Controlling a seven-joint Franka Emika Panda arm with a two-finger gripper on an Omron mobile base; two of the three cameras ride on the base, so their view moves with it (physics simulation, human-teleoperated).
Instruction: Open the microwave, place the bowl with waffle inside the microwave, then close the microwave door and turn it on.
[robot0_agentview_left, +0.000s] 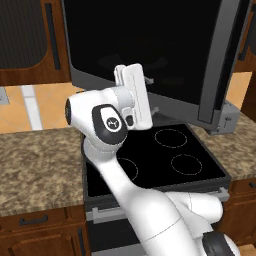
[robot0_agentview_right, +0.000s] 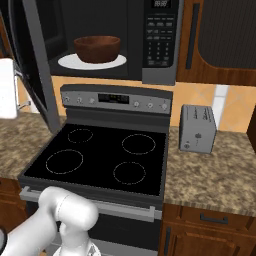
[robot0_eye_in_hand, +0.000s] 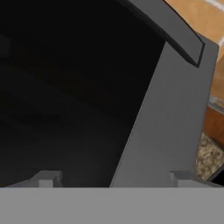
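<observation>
With the bowl (robot0_agentview_right: 97, 48) inside, the open-jawed gripper (robot0_eye_in_hand: 114, 178) faces the door (robot0_agentview_left: 150, 55); a glancing push risks leaving it ajar.

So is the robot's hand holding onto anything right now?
No, nothing is held. The gripper is open, right up against the outer face of the swung-open microwave door. The bowl already sits inside the microwave.
</observation>
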